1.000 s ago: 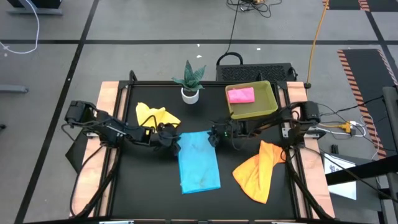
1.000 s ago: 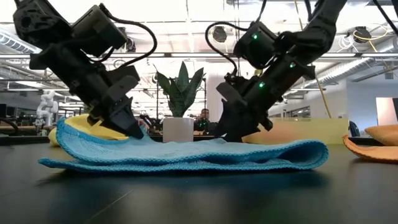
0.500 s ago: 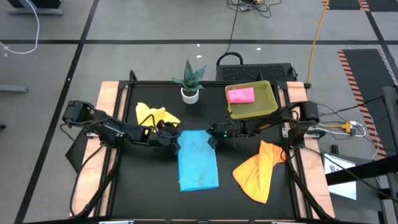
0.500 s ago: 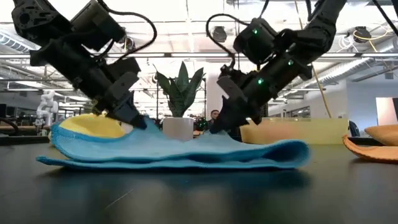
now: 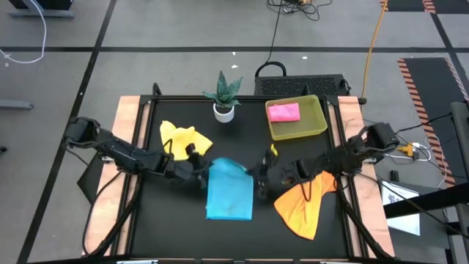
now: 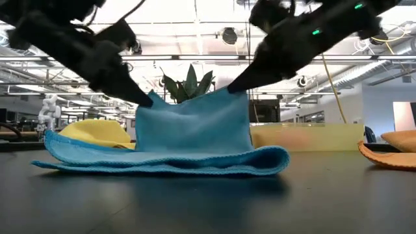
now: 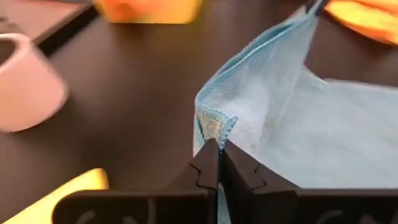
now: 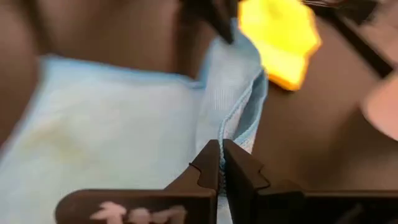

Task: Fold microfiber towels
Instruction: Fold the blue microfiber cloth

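High view is showing the light blue towel [image 5: 230, 191] lying near the middle of the desk [image 5: 183, 235], toward its front edge, with its far edge being lifted and doubled over toward the front. The left gripper [image 5: 204, 170] is pinching the far left corner of that towel, and the right gripper [image 5: 258, 176] is pinching the far right corner, both sets of fingers pressed together on the cloth. In the low view the raised part is standing up as a smooth blue sheet stretched between the two grippers, while the rest is lying flat with a rolled, stitched hem along its front edge. The left wrist view is showing a fine knit weave and a thick hemmed corner caught between the dark fingers [image 7: 205, 168].

The yellow towel [image 5: 182, 136] is lying crumpled near the left edge, behind the left arm. The orange towel [image 5: 304, 205] is lying bunched by the right edge, partly under the right arm. The pink towel [image 5: 284, 112] is sitting folded inside the yellow-green tray [image 5: 316, 126] at the far right corner. A potted plant [image 5: 223, 95] is standing at the far edge.
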You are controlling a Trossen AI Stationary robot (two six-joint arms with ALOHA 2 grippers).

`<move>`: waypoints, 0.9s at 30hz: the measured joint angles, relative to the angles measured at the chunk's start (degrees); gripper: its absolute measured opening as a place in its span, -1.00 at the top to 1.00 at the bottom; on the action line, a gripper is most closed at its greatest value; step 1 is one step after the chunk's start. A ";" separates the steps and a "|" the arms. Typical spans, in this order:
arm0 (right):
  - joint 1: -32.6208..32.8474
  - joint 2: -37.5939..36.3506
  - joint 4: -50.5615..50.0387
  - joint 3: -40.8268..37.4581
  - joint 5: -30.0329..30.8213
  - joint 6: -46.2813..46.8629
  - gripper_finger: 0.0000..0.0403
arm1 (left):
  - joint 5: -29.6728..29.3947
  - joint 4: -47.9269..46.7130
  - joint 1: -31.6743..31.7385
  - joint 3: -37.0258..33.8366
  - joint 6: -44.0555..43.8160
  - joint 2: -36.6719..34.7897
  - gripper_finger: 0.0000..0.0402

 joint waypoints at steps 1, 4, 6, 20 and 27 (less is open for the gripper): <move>1.60 0.23 -0.13 0.00 -0.04 -0.19 0.97 | 0.02 0.08 -1.40 0.00 0.20 0.49 0.93; 5.84 1.86 -0.17 0.00 -0.22 -0.24 0.97 | 0.06 -0.10 -5.76 0.00 0.35 2.12 0.97; 7.89 3.59 -0.20 0.00 -1.61 -0.18 0.97 | 0.07 0.55 -8.51 0.00 0.30 3.24 0.98; 10.95 10.18 9.23 0.00 -4.63 -2.97 0.97 | 0.14 5.54 -17.55 0.00 4.63 7.08 0.92; 10.95 10.18 7.45 0.00 -6.99 -1.21 0.97 | 4.99 6.45 -18.62 0.00 10.12 7.08 0.32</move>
